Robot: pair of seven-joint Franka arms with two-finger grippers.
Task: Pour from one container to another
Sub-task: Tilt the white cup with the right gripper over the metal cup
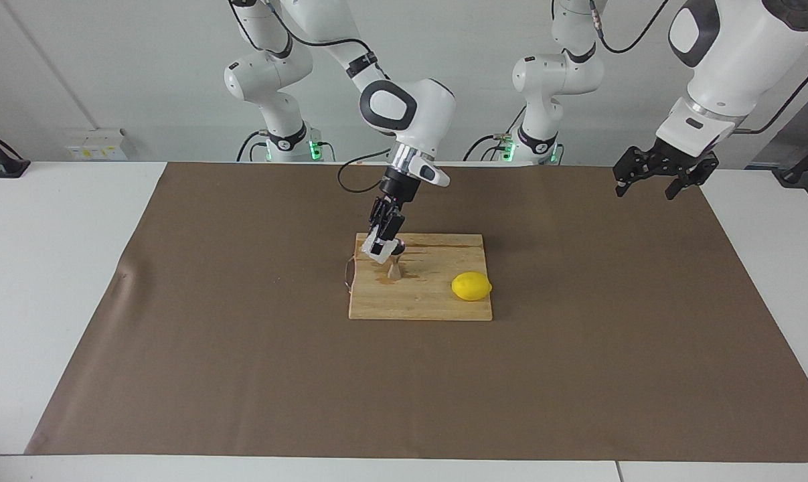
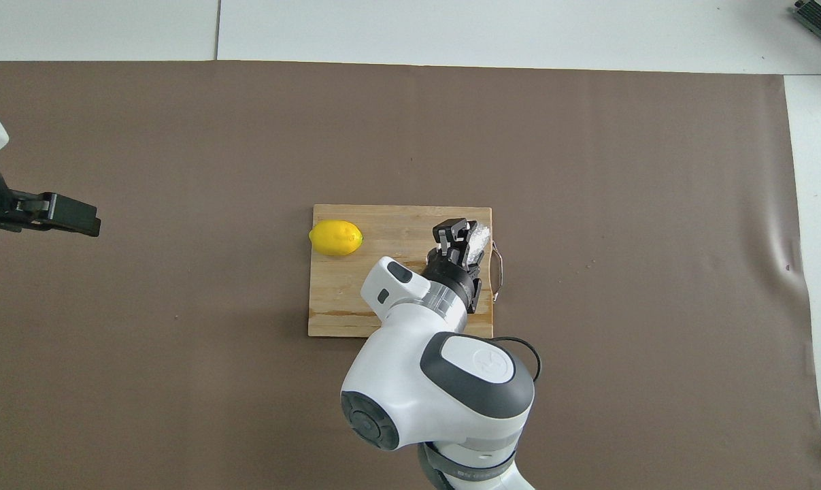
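Observation:
A small steel jigger stands upright on the wooden cutting board, near the edge toward the right arm's end. My right gripper hangs slanted just above the jigger's mouth and is shut on the small clear whitish cup, which is tilted against the jigger's top. From overhead the cup shows beside the right gripper, and the jigger is hidden under them. My left gripper waits open, high over the mat at the left arm's end.
A yellow lemon lies on the board at the edge toward the left arm's end. A thin metal wire loop sticks out from the board's edge toward the right arm's end. A brown mat covers the table.

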